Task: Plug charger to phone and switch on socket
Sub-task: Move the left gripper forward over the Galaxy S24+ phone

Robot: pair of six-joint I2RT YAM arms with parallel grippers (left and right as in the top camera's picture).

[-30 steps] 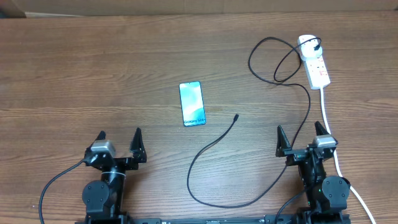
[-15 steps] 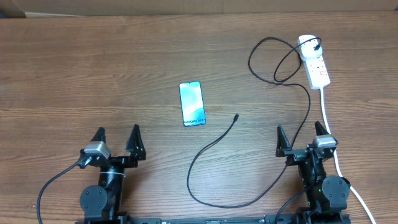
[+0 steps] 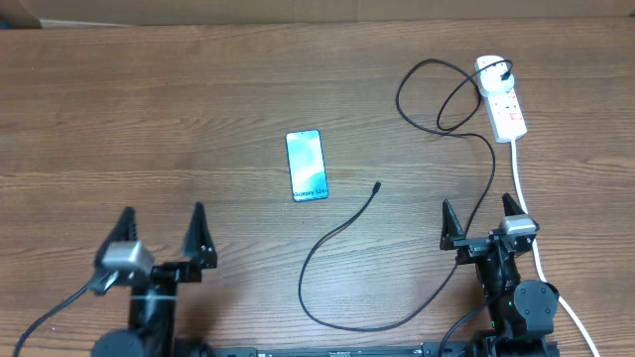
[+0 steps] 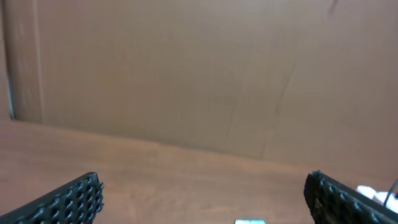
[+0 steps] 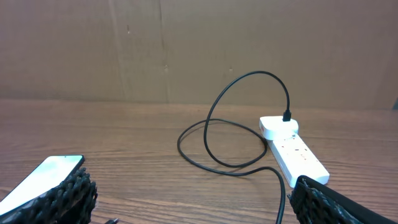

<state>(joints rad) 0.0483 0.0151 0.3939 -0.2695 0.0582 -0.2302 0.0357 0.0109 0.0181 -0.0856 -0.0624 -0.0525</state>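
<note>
The task is only just getting under way. The phone (image 3: 307,166) is lying flat and face up on the table (image 3: 149,99), screen glowing, with nothing going into it. The charger (image 3: 337,228) is trailing across the wood. Its tip (image 3: 378,185) is resting near the phone, off its lower right corner and not touching it. Its plug (image 3: 507,71) is already sitting in the socket (image 3: 501,99), which is lying well to the right of the phone and farther back, so that end looks done. The switch (image 3: 511,119) is too small to read as on or off. I judge that the tip is waiting to be picked up and pushed into the phone, and the switch to be pressed.

The left gripper (image 3: 162,223) is hovering below and left of the phone, jaws spread wide and carrying nothing. The right gripper (image 3: 476,208) is hovering below and right of the phone, equally wide apart and empty.

No container is showing. The socket is the only thing holding anything, namely the plug.
</note>
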